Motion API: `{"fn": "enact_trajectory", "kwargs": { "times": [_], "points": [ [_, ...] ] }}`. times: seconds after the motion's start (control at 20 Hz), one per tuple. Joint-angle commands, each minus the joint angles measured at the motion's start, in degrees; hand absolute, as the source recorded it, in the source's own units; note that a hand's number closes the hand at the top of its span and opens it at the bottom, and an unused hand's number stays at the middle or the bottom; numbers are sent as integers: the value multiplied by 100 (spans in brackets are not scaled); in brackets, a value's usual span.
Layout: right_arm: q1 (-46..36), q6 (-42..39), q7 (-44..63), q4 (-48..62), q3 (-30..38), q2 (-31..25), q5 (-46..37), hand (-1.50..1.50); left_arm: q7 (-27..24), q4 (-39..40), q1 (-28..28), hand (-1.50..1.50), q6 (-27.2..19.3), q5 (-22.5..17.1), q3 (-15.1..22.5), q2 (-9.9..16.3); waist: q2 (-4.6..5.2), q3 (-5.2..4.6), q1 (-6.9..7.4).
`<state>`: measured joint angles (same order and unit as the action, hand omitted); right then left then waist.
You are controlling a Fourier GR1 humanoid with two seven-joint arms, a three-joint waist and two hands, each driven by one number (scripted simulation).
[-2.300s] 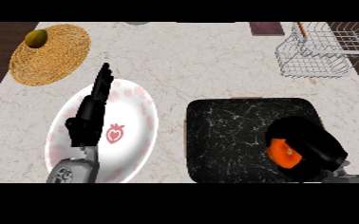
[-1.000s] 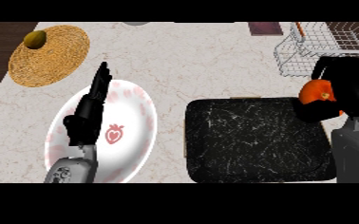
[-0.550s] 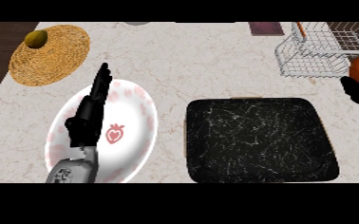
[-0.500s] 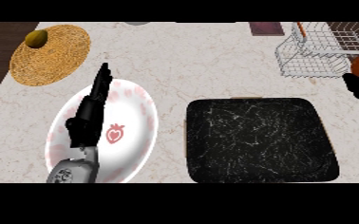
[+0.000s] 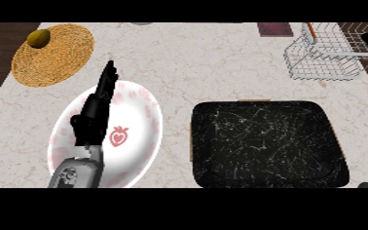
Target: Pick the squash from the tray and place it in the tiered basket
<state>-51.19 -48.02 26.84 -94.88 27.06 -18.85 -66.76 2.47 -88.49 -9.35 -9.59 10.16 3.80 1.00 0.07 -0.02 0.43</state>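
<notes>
The black marbled tray [image 5: 266, 143] lies at the lower right with nothing on it. A white wire tiered basket [image 5: 325, 53] stands at the upper right, cut by the edge. No squash shows anywhere in the head view. My left hand [image 5: 96, 108] rests open over a white plate, fingers straight and pointing away from me. My right hand is mostly out of the view.
Under the left hand lies a white plate [image 5: 140, 131] with pink spots and a strawberry mark. A round woven mat [image 5: 56, 54] at the upper left carries a small olive-green fruit [image 5: 39, 37]. A dark block [image 5: 275, 28] sits at the back edge.
The right hand lifted the orange squash off the tray, carried it right toward the basket, and then mostly left the view with it. The left hand stayed still.
</notes>
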Motion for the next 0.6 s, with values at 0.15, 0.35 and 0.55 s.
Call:
{"fn": "enact_trajectory", "kwargs": {
  "times": [0.15,0.35,0.55],
  "points": [
    [-282,1275,-517,1927,-195,-863,-261,150,32,-47,74,0,102,-92,11,-19,25,1,54],
    [-515,2058,-575,2671,-432,-872,-399,150,55,-2,24,0,-87,192,223,-95,25,2,56],
    [-432,2438,-1038,3352,-436,-1284,-382,150,226,170,-340,0,16,-16,-92,-30,23,2,20]
  ]
}}
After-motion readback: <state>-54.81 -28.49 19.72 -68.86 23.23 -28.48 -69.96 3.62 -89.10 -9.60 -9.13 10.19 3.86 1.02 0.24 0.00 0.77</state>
